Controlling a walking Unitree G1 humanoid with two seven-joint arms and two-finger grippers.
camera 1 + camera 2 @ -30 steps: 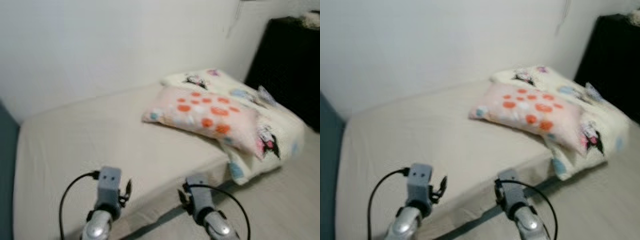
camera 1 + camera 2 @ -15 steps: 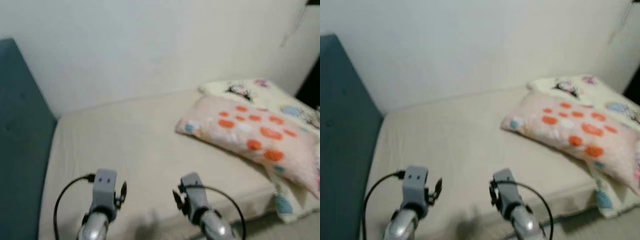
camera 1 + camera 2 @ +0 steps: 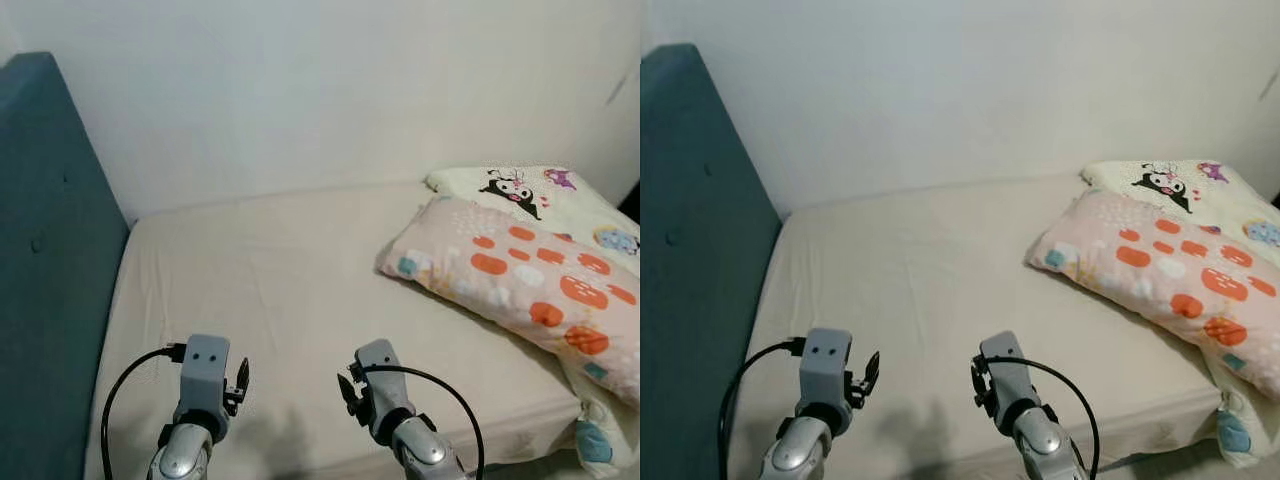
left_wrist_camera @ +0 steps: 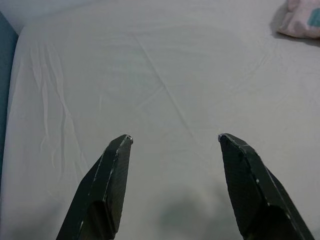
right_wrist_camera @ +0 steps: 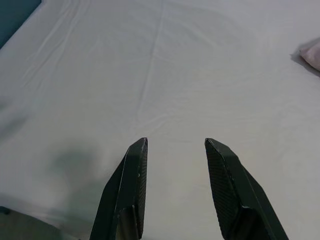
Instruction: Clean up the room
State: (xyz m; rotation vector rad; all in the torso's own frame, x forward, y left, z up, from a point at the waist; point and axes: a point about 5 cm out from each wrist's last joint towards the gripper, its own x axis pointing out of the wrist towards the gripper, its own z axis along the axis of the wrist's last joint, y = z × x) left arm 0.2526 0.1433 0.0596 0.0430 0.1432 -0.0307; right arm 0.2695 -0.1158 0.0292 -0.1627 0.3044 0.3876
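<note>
A beige-sheeted bed [image 3: 270, 270] lies before me. On its right side rests a pink pillow with orange dots [image 3: 520, 275], overlapping a cream cartoon-print pillow [image 3: 520, 190] behind it. Both arms are held low over the bed's near edge, left wrist [image 3: 205, 375] and right wrist [image 3: 375, 390]. My left gripper [image 4: 175, 137] is open above bare sheet, with nothing between its fingers. My right gripper [image 5: 176, 141] is open too, over bare sheet. A corner of the pink pillow [image 4: 302, 17] shows at the edge of the left wrist view, well away from the fingers.
A teal padded headboard [image 3: 50, 250] stands along the bed's left side. A plain white wall [image 3: 330, 90] runs behind the bed. The sheet [image 4: 50, 100] is lightly wrinkled near the headboard.
The camera has swung left: the dark cabinet and floor on the right have left the picture and the teal headboard has come in. The arms have moved with the camera.
</note>
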